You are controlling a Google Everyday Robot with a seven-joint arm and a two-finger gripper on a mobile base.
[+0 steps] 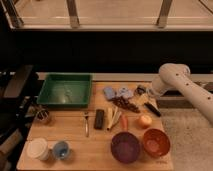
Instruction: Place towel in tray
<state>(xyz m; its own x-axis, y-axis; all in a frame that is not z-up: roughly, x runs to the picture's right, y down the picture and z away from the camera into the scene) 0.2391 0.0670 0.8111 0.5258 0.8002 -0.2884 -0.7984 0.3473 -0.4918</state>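
Observation:
The towel [117,92] is a small blue-grey cloth lying crumpled on the wooden table, right of the tray. The green tray [65,90] sits at the table's back left, with nothing showing inside it. My white arm reaches in from the right, and the gripper [142,90] hangs low over the table just right of the towel, close to it. It does not touch the cloth.
A dark reddish cluster [126,104] and a black-handled tool [152,109] lie just in front of the towel. Mid-table are a fork [86,123], a dark bar [99,119], a carrot [124,122] and an orange fruit [145,120]. Purple bowl [125,146], orange bowl [156,142], white cup [37,148] and blue cup [61,149] line the front.

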